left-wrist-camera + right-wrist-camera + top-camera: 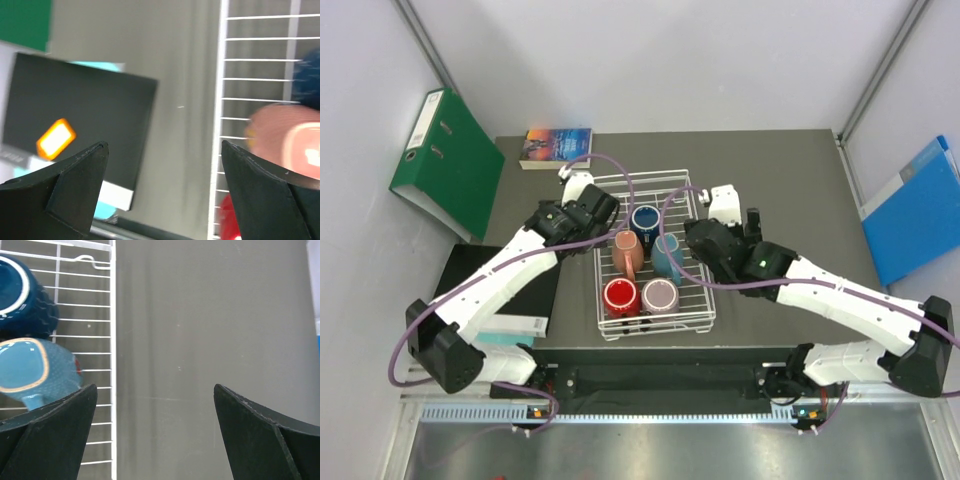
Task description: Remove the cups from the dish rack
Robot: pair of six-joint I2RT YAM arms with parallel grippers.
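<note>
Finding: all five cups are in the dish rack. The dark blue cup, teal cup, salmon-pink cup, red cup and mauve cup are packed close, some touching.

My left gripper hangs at the rack's left rim and my right gripper at its right rim. Both are spread wide and empty.

Hazards: a finger wedged between neighbours may tip one. A handle could snag the wire and drag the rack. Both grippers converging here could clash.

Five cups stand packed close in the dish rack. Open table lies right of it, a black book left.
</note>
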